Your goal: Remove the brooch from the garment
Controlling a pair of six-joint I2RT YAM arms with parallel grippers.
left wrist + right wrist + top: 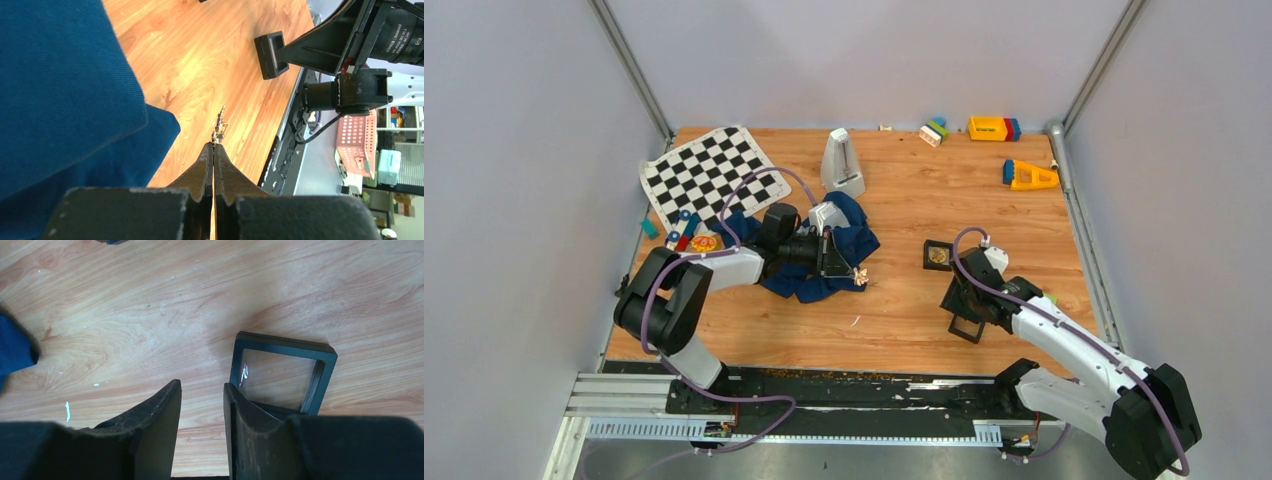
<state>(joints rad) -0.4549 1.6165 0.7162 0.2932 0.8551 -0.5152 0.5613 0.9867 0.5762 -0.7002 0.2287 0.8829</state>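
The navy garment lies bunched left of the table's middle, under my left arm; it fills the left of the left wrist view. My left gripper is shut on the tiny gold brooch at the cloth's right edge. In the left wrist view the brooch sticks out of the closed tips over bare wood, clear of the cloth. My right gripper is open and empty over the wood, beside an empty black square frame.
A second black frame with a gold piece inside lies right of the middle. The chequered cloth, a yellow-red toy and small blocks are at the left. A white upright object and coloured toys stand at the back.
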